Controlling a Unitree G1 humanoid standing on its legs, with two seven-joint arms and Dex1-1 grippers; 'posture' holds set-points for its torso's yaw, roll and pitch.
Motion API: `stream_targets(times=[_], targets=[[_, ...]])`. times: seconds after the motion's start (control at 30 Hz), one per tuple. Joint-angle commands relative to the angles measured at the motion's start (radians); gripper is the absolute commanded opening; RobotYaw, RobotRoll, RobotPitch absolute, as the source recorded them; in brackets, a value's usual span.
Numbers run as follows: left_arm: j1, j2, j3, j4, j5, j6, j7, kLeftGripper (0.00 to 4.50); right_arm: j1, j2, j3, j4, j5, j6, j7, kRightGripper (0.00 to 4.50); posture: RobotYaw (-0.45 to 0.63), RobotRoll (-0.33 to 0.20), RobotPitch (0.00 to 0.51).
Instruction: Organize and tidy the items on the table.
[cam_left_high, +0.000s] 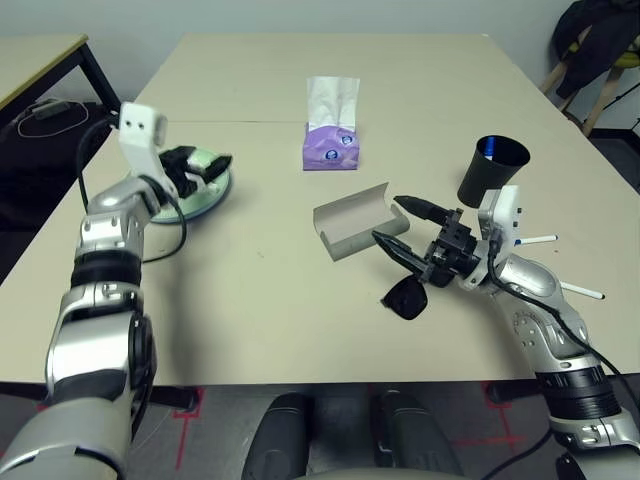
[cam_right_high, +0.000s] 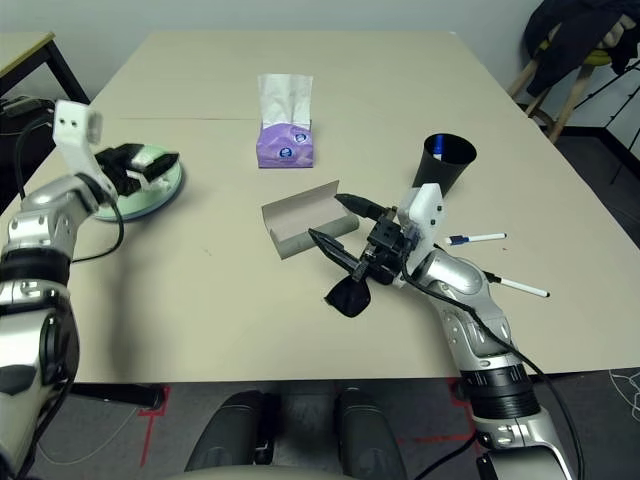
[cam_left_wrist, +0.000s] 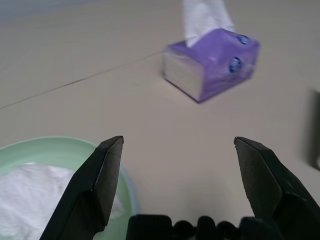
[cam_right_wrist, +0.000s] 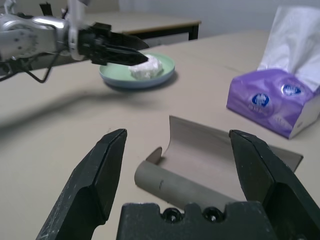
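- While the left arm reached out over the left side of the table (cam_left_high: 300, 330), its left gripper (cam_left_high: 205, 168) pointed roughly level above the plates (cam_left_high: 215, 200), its fingers spread wide with nothing between them.
- The right arm bent in from the right, and the right gripper (cam_left_high: 403, 230) pointed toward the grey glasses case (cam_left_high: 355, 222), its fingers likewise wide apart and gripping nothing.
- The black sunglasses (cam_left_high: 406, 297) lay on the table just under the right gripper's lower finger; whether they touched could not be told.
- The plates sat stacked, green on pale blue, and the crumpled white tissue (cam_right_wrist: 146, 67) rested in the upper one.
- The case lay open, its lid raised, with nothing seen inside.
- The black cup (cam_left_high: 491, 170) stood upright beyond the right wrist, something blue showing inside it.
- Two white pens (cam_right_high: 478, 239) lay on the table to the right of the right forearm, apart from each other and near the right edge.
- The purple tissue box (cam_left_high: 331, 142) stood near the middle, behind the case, with a tissue sticking up.
- Bare tabletop lay between the plates and the case and along the near edge.
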Motion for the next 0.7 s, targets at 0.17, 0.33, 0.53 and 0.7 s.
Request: stream_targets(times=[0.17,0.33,0.53,0.7], targets=[[0.158,-0.047,-0.042,-0.262,-0.153,0.012,-0.236,4.49,-0.064,-0.093,0.06,-0.064,-0.031,0.195,-0.003,4.5,0.1,0.0,0.155],[0.206,-0.039,-0.106,-0.361,-0.167,0.008,-0.337,4.49,-0.091,-0.206,0.105,-0.116,-0.073,0.262,0.045,4.5,0.1,0.0,0.16],[0.229,-0.02,-0.175,-0.369,-0.124,-0.093,-0.423,4.49,-0.117,-0.3,0.16,-0.159,-0.133,0.261,0.101,4.5,0.09,0.0,0.163],[0.245,-0.01,-0.211,-0.386,-0.115,-0.134,-0.461,4.49,-0.13,-0.378,0.21,-0.202,-0.196,0.237,0.162,4.5,0.08,0.0,0.165]])
